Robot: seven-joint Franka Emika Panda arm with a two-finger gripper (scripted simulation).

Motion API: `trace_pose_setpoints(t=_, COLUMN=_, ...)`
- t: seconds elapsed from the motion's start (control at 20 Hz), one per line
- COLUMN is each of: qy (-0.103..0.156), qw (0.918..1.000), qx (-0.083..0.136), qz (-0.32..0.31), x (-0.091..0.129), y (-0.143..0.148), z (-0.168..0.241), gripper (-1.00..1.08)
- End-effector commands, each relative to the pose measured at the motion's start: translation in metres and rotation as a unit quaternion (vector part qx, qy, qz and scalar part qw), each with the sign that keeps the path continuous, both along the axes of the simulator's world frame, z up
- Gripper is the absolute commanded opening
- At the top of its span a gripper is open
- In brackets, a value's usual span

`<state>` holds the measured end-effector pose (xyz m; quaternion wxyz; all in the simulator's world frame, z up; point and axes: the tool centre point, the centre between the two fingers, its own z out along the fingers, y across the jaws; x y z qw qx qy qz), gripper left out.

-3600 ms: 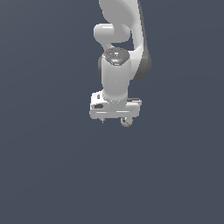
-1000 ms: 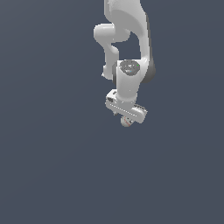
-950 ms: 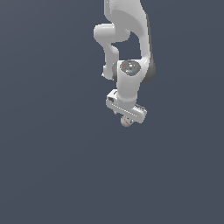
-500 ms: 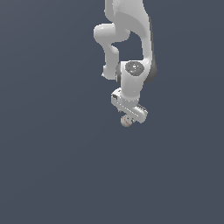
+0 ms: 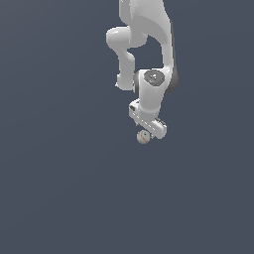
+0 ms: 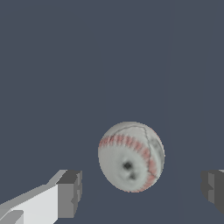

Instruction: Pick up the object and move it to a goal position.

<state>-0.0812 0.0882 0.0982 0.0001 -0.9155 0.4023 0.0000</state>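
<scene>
The ball (image 6: 131, 156) lies between the spread fingers of the pincer (image 6: 140, 192), a clear gap on each side; in the exterior view it sits just under the pincer (image 5: 147, 133). The fingers should probably straddle its widest part evenly before squeezing, or it may roll away.

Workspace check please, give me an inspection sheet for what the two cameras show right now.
Surface: plain dark grey-blue ground, unmarked.
Job's things: one small whitish ball with red stitching; in the exterior view it sits just below the gripper bar.
Clutter: nothing seen.
Grippers: gripper open; the wrist view shows one finger on each side of the ball, with gaps, touching neither. Whether the ball rests on the ground cannot be told.
Cables: nothing seen.
Surroundings: white arm entering from the exterior view's top; no goal marker seen.
</scene>
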Motion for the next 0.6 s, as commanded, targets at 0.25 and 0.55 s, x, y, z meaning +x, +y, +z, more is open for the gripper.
trace_pose_setpoints(t=0.25, qy=0.000, qw=1.0000, qx=0.000, qz=-0.001, x=-0.001, y=0.000, z=-0.006, gripper=1.00)
trace_pose_setpoints(t=0.55, qy=0.000, qw=1.0000, qx=0.000, qz=-0.003, x=-0.002, y=0.000, z=-0.032, gripper=1.00)
